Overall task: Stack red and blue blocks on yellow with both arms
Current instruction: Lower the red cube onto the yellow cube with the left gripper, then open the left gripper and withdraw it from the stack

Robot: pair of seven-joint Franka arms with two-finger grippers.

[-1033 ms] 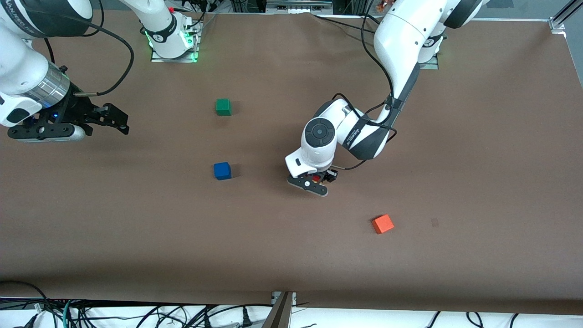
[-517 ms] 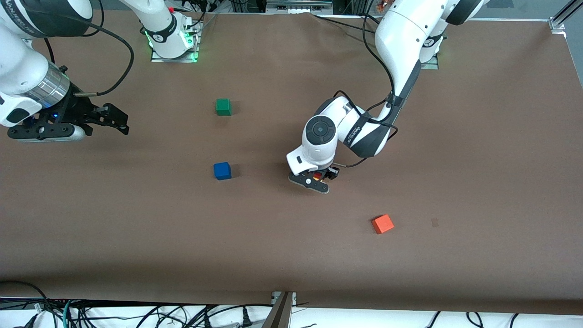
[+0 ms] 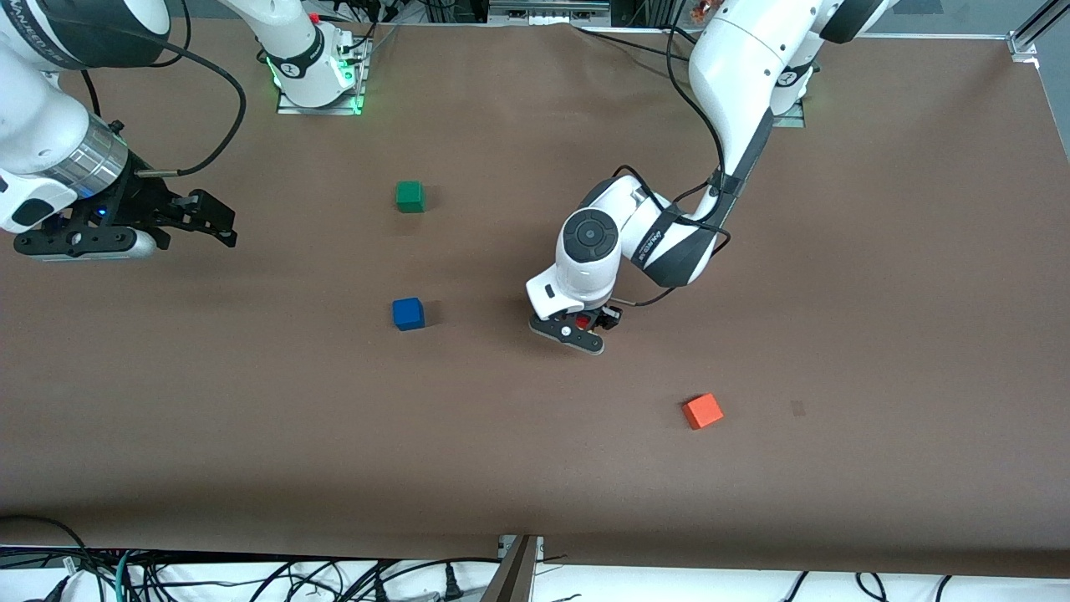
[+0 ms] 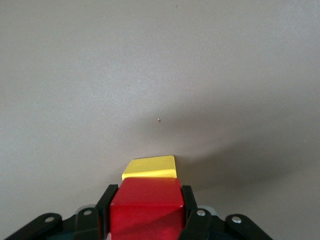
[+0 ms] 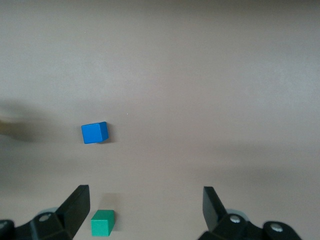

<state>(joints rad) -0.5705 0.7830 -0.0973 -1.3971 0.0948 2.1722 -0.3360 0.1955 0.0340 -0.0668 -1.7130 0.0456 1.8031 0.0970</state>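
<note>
While gripped, red block (image 4: 145, 207) over yellow (image 4: 150, 167)

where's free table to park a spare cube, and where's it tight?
Free: the broad strip of table nearer the front camera than the blue cube and orange cube; also the left arm's end past the orange cube. Tight: around the left tool, shut on the red cube over the yellow cube. The right tool waits open.
</note>
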